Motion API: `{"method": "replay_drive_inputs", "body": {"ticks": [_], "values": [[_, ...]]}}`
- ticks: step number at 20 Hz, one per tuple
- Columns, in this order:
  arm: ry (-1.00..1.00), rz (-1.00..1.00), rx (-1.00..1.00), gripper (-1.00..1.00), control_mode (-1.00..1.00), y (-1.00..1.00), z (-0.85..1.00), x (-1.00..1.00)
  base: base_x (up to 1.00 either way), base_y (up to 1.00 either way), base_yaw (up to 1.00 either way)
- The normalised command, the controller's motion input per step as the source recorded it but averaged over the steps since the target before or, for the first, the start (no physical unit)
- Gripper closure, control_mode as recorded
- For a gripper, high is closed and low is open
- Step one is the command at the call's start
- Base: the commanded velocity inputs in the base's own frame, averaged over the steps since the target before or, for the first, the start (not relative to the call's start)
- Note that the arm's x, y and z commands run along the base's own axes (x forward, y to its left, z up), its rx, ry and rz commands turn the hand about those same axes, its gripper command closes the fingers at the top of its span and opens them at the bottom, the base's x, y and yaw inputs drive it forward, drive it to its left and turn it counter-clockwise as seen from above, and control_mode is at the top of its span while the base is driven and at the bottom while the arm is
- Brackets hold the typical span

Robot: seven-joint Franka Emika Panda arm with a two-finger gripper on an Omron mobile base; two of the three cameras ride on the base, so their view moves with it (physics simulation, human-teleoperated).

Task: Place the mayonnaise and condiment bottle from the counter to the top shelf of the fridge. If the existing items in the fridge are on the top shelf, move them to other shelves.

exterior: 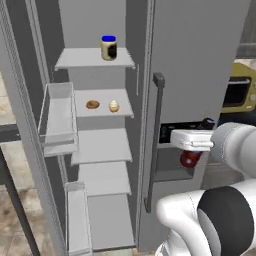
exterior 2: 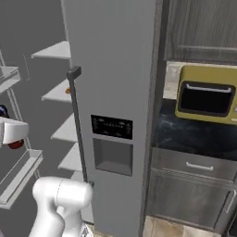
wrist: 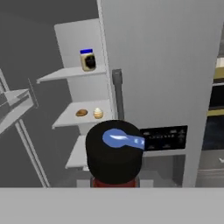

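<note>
Hand [exterior: 196, 156] level, gripping condiment bottle [exterior: 190, 159], fridge-front [exterior: 200, 65].

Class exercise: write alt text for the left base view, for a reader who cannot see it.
An open fridge shows the mayonnaise alone on the top shelf, with two small bun-like pieces on the shelf below. At right, the robot's white hand holds the condiment bottle in front of the closed door.
</note>
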Motion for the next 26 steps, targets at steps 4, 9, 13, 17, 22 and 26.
{"method": "replay_drive_inputs", "body": {"ticks": [4,9,13,17,22,26], "values": [[0.0,0.0,0.0,1.0,1.0,0.0,0.0,0.0,0.55,0.49,-0.01],[0.0,0.0,0.0,1.0,1.0,0.0,0.0,0.0,0.72,0.09,0.0],[0.0,0.0,0.0,1.0,1.0,0.0,0.0,0.0,0.49,-0.02,0.0],[0.0,0.0,0.0,1.0,1.0,0.0,0.0,0.0,0.22,0.05,0.0],[0.0,0.0,0.0,1.0,1.0,0.0,0.0,0.0,0.05,0.24,0.0],[0.0,0.02,0.0,1.0,-1.0,0.06,0.75,0.35,0.04,0.06,0.0]]}}
